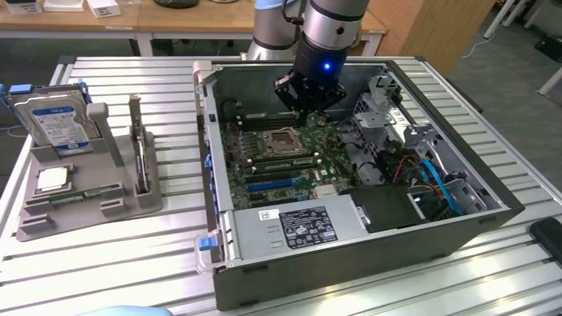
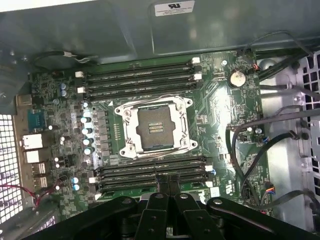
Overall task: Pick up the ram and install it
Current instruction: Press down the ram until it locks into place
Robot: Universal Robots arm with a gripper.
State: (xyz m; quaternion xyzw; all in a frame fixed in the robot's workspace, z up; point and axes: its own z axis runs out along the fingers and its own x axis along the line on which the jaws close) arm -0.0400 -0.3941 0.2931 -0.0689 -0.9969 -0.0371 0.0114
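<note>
On the slatted metal table (image 1: 114,263), your open computer case (image 1: 351,263) lay on its side with the motherboard (image 1: 263,172) facing up. The arm (image 1: 332,26) came down near-vertically from the far side and stood inside the case. Its gripper (image 1: 304,110) hung low over the board, just beyond the empty processor socket (image 1: 279,140), towards the exterior view's right. In the wrist view the gripper (image 2: 167,189) sat over the memory slots (image 2: 150,172) on the near side of the socket (image 2: 156,129). A second bank of slots (image 2: 140,80) ran along the socket's far side. The pincer was together, clamped on nothing.

You had open room above the middle of the board. The case walls closed it in all round, the power supply (image 1: 299,227) blocked one end, and the metal drive cage (image 1: 386,105) and loose cables (image 2: 280,125) crowded the exterior view's right.

Well apart from the case, on the exterior view's left, stood the grey holder (image 1: 79,220). The hard drive (image 1: 57,122) stood upright in it. The square processor chip (image 1: 52,179) lay flat, and a green stick that looked like the ram (image 1: 88,194) lay flat just in front of the chip.
</note>
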